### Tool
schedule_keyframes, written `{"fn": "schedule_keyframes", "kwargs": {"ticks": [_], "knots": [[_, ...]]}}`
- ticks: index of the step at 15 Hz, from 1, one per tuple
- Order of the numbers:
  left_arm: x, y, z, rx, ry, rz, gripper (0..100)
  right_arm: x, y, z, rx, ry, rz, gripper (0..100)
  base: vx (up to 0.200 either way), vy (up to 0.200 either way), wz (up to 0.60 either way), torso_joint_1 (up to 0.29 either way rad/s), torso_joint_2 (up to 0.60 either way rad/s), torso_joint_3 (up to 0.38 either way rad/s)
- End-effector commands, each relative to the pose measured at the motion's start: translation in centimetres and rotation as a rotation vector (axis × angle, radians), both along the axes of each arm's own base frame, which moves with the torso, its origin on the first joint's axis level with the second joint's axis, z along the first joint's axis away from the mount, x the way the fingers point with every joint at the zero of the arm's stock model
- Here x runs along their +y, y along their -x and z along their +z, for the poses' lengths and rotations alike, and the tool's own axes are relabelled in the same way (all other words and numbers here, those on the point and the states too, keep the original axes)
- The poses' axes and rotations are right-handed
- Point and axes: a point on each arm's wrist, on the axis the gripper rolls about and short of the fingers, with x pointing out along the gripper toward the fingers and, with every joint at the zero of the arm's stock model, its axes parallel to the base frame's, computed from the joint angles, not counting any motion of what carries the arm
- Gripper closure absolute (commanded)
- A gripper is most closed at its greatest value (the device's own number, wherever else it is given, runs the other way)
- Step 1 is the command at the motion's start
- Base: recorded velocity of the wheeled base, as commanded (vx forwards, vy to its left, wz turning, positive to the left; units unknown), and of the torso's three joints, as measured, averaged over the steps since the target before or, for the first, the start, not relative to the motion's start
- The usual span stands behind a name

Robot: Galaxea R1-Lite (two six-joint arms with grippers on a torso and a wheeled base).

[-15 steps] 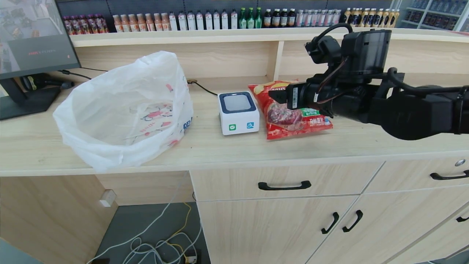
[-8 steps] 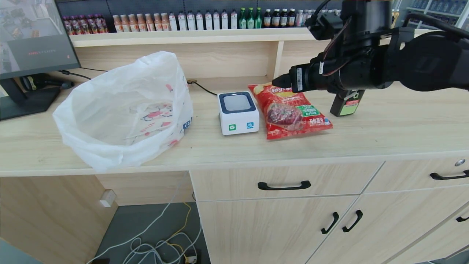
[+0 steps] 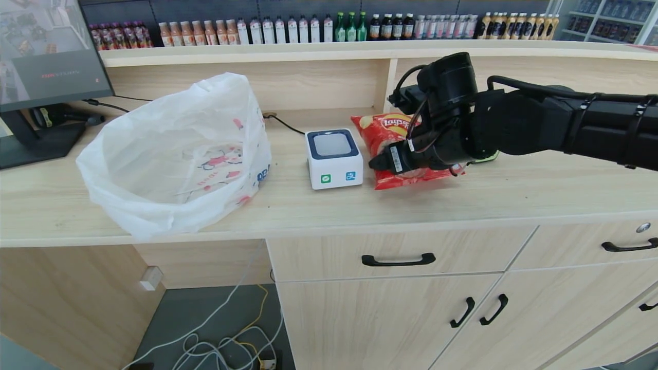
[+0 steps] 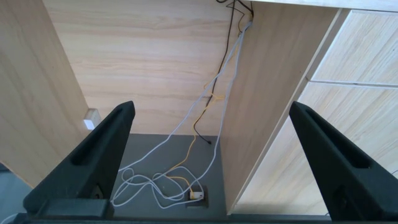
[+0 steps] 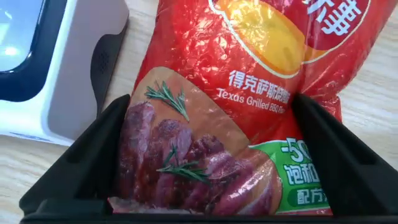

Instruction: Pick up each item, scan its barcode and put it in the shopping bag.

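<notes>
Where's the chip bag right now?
In the head view the chip bag lies flat on the counter, right of centre, just right of the white scanner. The open right tool straddles it from above.

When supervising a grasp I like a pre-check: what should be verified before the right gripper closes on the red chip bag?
1. Right gripper open, one finger on each side of the red foil chip bag: ok.
2. Chip bag lying flat on the light wooden counter: ok.
3. White box scanner beside the bag, window uncovered: ok.
4. White plastic shopping bag standing with its mouth open: ok.
5. Where the chip bag's barcode sits: cannot tell.
6. Left gripper open, below the counter top, out of the way: ok.
</notes>
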Motion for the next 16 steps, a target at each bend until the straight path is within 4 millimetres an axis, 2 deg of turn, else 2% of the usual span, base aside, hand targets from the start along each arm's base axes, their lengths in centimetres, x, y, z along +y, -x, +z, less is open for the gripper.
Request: {"fn": "schedule_keyframes", "kwargs": {"ticks": [1, 8, 12, 16], "knots": [[0.0, 0.0, 0.0, 0.0, 0.001, 0.0, 0, 0.9, -0.8, -2.4, 0.062, 0.029, 0.011, 0, 0.0, 0.0, 0.0, 0.0, 0.0, 0.0], [0.0, 0.0, 0.0, 0.0, 0.001, 0.0, 0, 0.9, 0.9, 0.2, 0.024, -0.076, -0.036, 0, 0.0, 0.0, 0.0, 0.0, 0.0, 0.0], [0.0, 0.0, 0.0, 0.0, 0.001, 0.0, 0, 0.4, 1.7, 1.9, -0.01, -0.11, -0.065, 0, 0.0, 0.0, 0.0, 0.0, 0.0, 0.0], [0.0, 0.0, 0.0, 0.0, 0.001, 0.0, 0, -0.8, 1.6, 2.7, -0.035, -0.119, -0.103, 0, 0.0, 0.0, 0.0, 0.0, 0.0, 0.0]]}}
